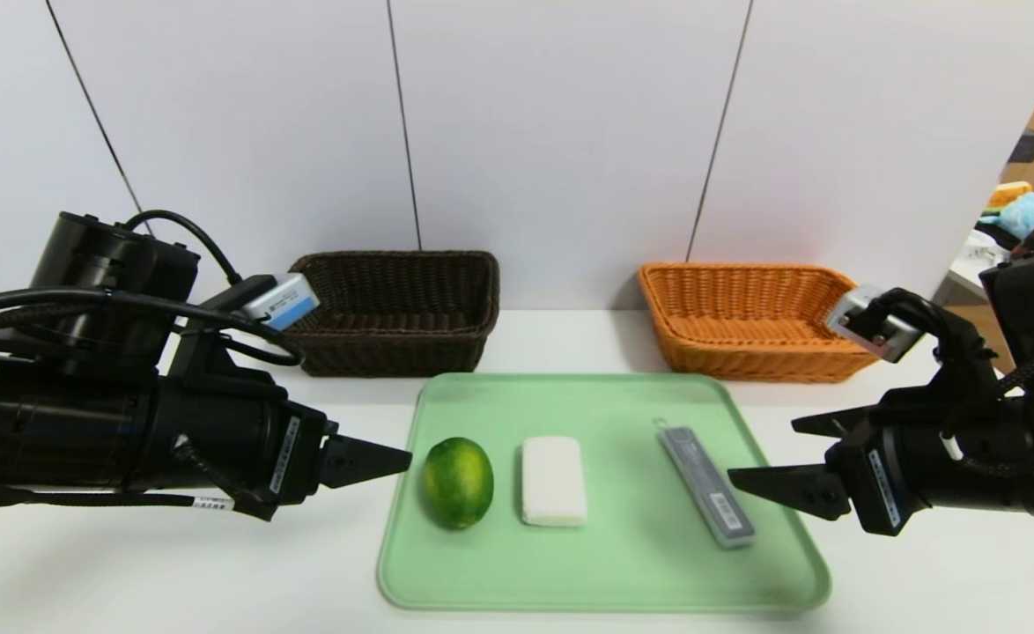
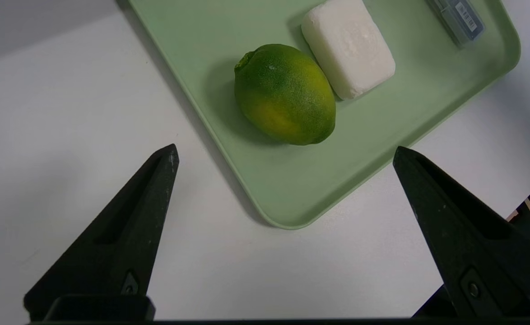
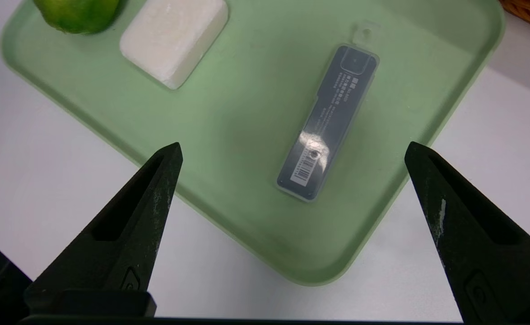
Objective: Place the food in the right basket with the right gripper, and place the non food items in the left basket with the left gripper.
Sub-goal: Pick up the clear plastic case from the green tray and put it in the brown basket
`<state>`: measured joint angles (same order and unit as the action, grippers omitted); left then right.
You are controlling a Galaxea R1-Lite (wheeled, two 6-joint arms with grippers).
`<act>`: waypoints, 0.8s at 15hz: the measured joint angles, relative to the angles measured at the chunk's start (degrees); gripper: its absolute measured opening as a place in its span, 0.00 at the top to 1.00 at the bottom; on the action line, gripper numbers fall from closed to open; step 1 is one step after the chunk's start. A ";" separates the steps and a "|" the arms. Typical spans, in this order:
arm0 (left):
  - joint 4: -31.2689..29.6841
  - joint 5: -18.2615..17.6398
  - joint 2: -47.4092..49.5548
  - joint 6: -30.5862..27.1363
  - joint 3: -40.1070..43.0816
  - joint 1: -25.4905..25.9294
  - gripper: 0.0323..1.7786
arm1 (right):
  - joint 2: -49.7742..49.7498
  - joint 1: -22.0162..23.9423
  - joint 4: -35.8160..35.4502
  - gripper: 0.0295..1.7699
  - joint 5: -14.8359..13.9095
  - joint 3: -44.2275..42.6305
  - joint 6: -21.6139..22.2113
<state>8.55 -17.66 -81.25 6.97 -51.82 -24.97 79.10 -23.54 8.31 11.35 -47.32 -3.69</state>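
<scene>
Centrally in the head view, the green tray (image 1: 605,572) rests on the white table (image 1: 129,581), holding three items in a row: a lime (image 1: 456,482) toward 9 o'clock, a white block (image 1: 553,481) at the middle, and a flat grey case (image 1: 706,486) toward 3 o'clock. The lime and block lie just beside each other; the case lies apart from both, angled on the tray.

Behind the tray, the dark brown basket (image 1: 398,308) stands at 11 o'clock and the orange basket (image 1: 750,319) at 1 o'clock, both against the white wall panels (image 1: 561,132). Only the head view shows the full baskets; the right wrist view catches just a corner of the orange one.

The left gripper (image 1: 367,461) hovers at the tray's 9 o'clock edge, tip near the lime. The head view shows only one finger here, so the jaw spacing cannot be read from it. The left wrist view resolves this: the jaws stand wide apart, holding nothing, above the table and the tray's near corner, with the lime (image 2: 285,94) and block (image 2: 348,47) beyond them.

The right gripper (image 1: 786,458) hovers at the tray's 3 o'clock edge, near the case. The right wrist view shows its jaws spread wide and empty, with the case (image 3: 328,122) lying between and beyond the fingertips. That view most clearly shows the barcode label and clear hang tab on the case.
</scene>
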 joint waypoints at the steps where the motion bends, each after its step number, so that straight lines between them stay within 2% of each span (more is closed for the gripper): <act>1: 0.00 0.04 0.05 0.11 0.04 0.00 0.05 | 0.79 -0.66 0.04 0.04 -1.71 -0.41 0.45; 4: 0.11 0.26 0.20 0.13 0.12 0.00 0.05 | 2.90 -3.28 -0.11 0.04 -6.78 -1.23 2.27; 12: 0.11 0.41 0.55 0.18 0.15 -0.06 0.05 | 4.68 -4.63 0.45 0.04 -7.88 -2.60 3.69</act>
<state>8.66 -17.25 -80.70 7.16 -51.68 -25.03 83.79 -28.17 8.77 3.47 -49.92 0.00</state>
